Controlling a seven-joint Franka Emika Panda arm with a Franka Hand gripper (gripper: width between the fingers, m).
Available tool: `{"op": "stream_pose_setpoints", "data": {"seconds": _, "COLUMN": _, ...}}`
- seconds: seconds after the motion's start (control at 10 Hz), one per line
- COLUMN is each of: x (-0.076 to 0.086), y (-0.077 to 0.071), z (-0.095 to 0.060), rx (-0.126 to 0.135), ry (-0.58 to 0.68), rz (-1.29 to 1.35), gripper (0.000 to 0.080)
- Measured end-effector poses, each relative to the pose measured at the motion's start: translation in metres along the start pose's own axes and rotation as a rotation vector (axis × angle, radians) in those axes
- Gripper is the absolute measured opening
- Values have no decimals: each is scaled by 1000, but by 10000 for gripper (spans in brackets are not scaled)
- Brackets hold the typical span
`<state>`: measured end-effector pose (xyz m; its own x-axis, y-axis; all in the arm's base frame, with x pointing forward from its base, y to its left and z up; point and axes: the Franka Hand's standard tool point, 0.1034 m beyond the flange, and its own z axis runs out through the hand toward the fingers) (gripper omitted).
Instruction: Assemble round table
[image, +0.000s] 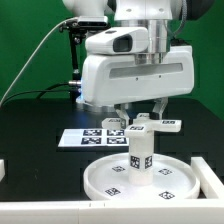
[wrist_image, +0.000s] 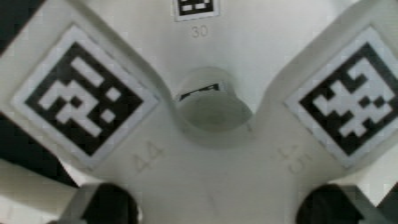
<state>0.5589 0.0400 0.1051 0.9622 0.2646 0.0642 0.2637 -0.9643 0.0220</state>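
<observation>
Parts of a white plastic round table sit on a black table (image: 30, 125) beneath a Franka arm, whose bulky white wrist fills the upper middle of the exterior view. Largest is the rimmed round disc (image: 100, 180), lying flat nearest the camera, several square black-and-white tags on its face. The short cylindrical leg (image: 140, 155) stands upright at the disc's middle, a tag on its side. Above the disc sits the cross-shaped base (image: 142, 127), held in the gripper (image: 140, 109) on the top of the leg. To the exterior view's left of the base lies the marker board (image: 80, 138). The wrist view shows the base (wrist_image: 214, 150) close up: two arms each carry a large tag, the round leg shows below between them, and a further tag is cut off at the frame's edge. The gripper (wrist_image: 217, 205) is spread wide, its dark fingertips (wrist_image: 98, 205) gripping the hub of the base. Blur hides where the pads touch the plastic. The disc and leg lie well clear of the fingers.
</observation>
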Motion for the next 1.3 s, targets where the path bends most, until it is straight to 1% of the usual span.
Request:
{"op": "stream_pose_setpoints", "data": {"seconds": 0.3, "x": 2, "y": 0, "z": 1, "rx": 0, "ry": 10, "rz": 475, "gripper": 438}}
{"op": "stream_pose_setpoints", "data": {"seconds": 0.4, "x": 2, "y": 0, "z": 1, "rx": 5, "ry": 12, "rz": 610, "gripper": 439}}
{"op": "stream_pose_setpoints", "data": {"seconds": 0.5, "x": 2, "y": 1, "z": 2, "rx": 26, "ry": 14, "rz": 771, "gripper": 439}}
{"op": "stream_pose_setpoints", "data": {"seconds": 0.6, "x": 2, "y": 1, "z": 2, "rx": 38, "ry": 19, "rz": 921, "gripper": 439}}
{"op": "stream_pose_setpoints", "data": {"seconds": 0.7, "x": 1, "y": 2, "z": 2, "rx": 64, "ry": 25, "rz": 1040, "gripper": 440}}
{"op": "stream_pose_setpoints", "data": {"seconds": 0.8, "x": 0, "y": 3, "z": 2, "rx": 81, "ry": 24, "rz": 1087, "gripper": 440}}
{"op": "stream_pose_setpoints", "data": {"seconds": 0.9, "x": 1, "y": 1, "z": 2, "rx": 74, "ry": 20, "rz": 1130, "gripper": 440}}
{"op": "stream_pose_setpoints", "data": {"seconds": 1.1, "x": 0, "y": 2, "z": 2, "rx": 80, "ry": 16, "rz": 1227, "gripper": 440}}
{"op": "stream_pose_setpoints", "data": {"seconds": 1.2, "x": 0, "y": 2, "z": 2, "rx": 88, "ry": 11, "rz": 1331, "gripper": 440}}
{"op": "stream_pose_setpoints", "data": {"seconds": 1.3, "x": 0, "y": 3, "z": 2, "rx": 109, "ry": 0, "rz": 1487, "gripper": 440}}
